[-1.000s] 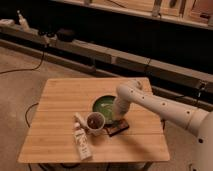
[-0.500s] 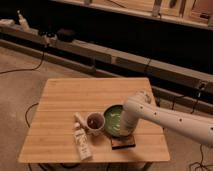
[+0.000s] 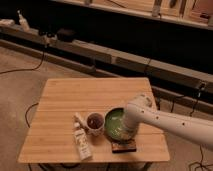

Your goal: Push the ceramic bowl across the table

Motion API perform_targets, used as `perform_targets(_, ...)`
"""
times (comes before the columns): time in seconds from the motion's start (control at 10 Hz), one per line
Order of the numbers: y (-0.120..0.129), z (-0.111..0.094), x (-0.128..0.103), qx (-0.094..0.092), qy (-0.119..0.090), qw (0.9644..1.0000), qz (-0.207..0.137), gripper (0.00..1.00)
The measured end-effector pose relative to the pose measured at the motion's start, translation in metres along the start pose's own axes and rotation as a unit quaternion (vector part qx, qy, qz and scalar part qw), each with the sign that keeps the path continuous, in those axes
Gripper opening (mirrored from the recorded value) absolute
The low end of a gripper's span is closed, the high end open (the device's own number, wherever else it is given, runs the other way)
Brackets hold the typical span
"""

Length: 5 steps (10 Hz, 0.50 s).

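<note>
- Now the wide, shallow, glossy green ceramic bowl (image 3: 118,123) rests near the front edge of the rectangular light bamboo-wood worktop (image 3: 70,102), in its right half, just beside a small white mug with a dark inside (image 3: 95,121) on its left.
- The white arm's hand (image 3: 131,120) is at the right rim of the bowl, seemingly touching it. I cannot tell if its fingers are apart or together, because the arm hides them.
- A flat dark rectangular object (image 3: 123,146) lies just in front of the bowl, and a long pale box (image 3: 82,142) lies in front of the mug, to the left.
- Risk: if the push goes on to the front, the bowl may ride over the dark object, or slide off the near edge, which is close.
- Risk: a push to the left would press the bowl into the mug, which could tip or knock against the pale box.
- Compared with half a second ago, the bowl has come nearer to the front edge, and it now sits against the dark object.
- The arm has followed it toward the front; the mug and the box look unmoved.
</note>
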<state>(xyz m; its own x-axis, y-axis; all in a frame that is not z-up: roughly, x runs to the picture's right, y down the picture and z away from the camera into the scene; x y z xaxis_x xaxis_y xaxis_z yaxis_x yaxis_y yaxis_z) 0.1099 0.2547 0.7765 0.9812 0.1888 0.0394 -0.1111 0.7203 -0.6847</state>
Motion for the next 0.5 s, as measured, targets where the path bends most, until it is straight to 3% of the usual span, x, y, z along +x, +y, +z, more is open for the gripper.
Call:
perform_targets(0.3, 0.0, 0.0, 0.0, 0.0, 0.0, 1.0, 0.0, 0.72)
perform_targets(0.5, 0.0, -0.013, -0.002, 0.0, -0.001, 1.0, 0.001, 0.8)
